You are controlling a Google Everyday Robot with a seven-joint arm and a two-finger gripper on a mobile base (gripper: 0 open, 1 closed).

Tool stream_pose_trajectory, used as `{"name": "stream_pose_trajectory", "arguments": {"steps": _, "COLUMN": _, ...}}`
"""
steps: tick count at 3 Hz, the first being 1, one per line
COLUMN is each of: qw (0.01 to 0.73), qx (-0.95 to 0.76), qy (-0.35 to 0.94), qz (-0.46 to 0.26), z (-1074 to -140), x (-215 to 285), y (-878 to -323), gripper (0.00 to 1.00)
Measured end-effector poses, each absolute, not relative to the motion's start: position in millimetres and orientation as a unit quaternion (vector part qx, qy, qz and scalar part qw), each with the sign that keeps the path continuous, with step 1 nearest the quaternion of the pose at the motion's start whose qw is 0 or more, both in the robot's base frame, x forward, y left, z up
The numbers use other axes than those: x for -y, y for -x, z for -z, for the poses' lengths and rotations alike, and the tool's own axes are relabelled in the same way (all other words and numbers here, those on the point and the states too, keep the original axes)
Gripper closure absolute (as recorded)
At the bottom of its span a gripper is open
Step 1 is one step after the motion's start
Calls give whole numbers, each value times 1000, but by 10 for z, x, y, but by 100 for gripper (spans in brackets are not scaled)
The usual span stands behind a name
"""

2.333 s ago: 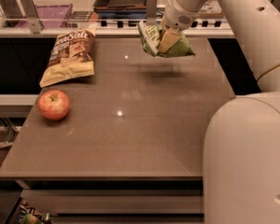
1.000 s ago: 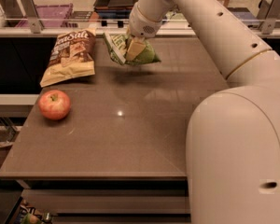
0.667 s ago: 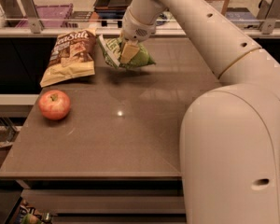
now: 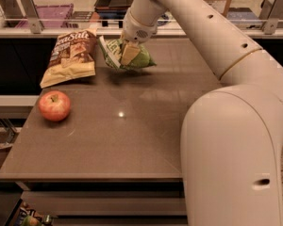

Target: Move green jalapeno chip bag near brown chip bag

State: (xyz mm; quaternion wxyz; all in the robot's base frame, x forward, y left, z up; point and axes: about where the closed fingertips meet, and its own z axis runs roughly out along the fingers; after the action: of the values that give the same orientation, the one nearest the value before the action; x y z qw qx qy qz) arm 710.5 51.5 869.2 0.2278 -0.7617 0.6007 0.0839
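The green jalapeno chip bag (image 4: 112,51) is small, crinkled and light green. It is in my gripper (image 4: 128,53), a little above the table's far left part. The gripper is opening around the bag, with a tan finger (image 4: 129,54) across its front. The brown chip bag (image 4: 70,55) has a dark brown top with white script and a tan lower half. It lies on the table at the far left, just left of the green bag, with a small gap between them.
A red apple (image 4: 54,105) sits on the brown table (image 4: 132,135) near the left edge, in front of the brown bag. My white arm and base fill the right side. A counter with a rail and trays runs behind the table.
My gripper has carried the green bag from the far right of the table leftward, to just beside the brown bag. The brown bag and the apple have not moved.
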Motion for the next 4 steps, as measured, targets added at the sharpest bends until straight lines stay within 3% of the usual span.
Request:
{"name": "stream_pose_trajectory", "arguments": {"steps": 3, "qw": 227, "qx": -599, "qy": 763, "qz": -87, "z": -8603, "x": -588, "y": -7130, "gripper": 7}}
{"name": "stream_pose_trajectory", "arguments": {"steps": 4, "qw": 226, "qx": -599, "qy": 763, "qz": -88, "z": -8582, "x": -606, "y": -7136, "gripper": 0}}
